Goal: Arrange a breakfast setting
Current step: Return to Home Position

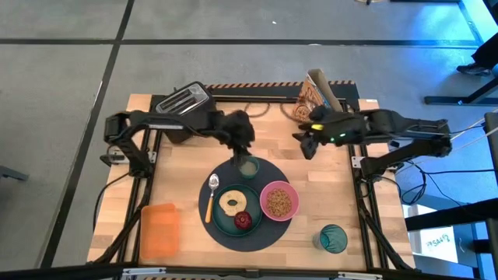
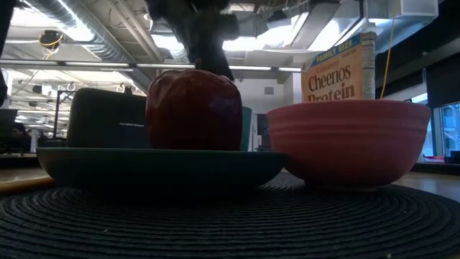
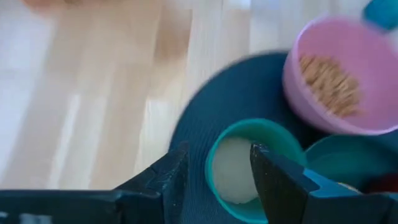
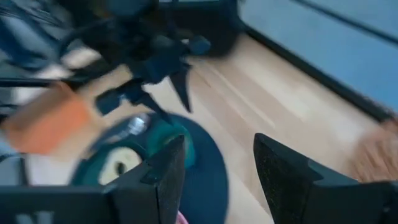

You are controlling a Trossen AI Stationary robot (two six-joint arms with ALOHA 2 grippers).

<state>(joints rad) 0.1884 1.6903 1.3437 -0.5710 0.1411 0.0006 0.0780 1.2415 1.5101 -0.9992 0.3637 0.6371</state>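
A dark grey round mat [image 1: 261, 237] lies mid-table. On it stand a teal plate [image 1: 222, 222] with a bagel half [image 1: 232, 202] and a dark red fruit [image 1: 243, 221], a pink bowl [image 1: 278, 201] of cereal, and a small green cup [image 1: 248, 166] at the mat's far edge. An orange-handled spoon [image 1: 210, 198] lies at the plate's left. My left gripper [image 1: 243, 148] is open just above and beyond the cup [image 3: 239, 165], its fingers over the cup's rim. My right gripper [image 1: 307, 144] is open and empty, to the cup's right.
A toaster [image 1: 184, 101] stands at the far left and a cereal box [image 1: 317, 93] at the far right. An orange container [image 1: 159, 229] sits near left and a teal glass [image 1: 332, 238] near right. Bare wood lies left of the mat.
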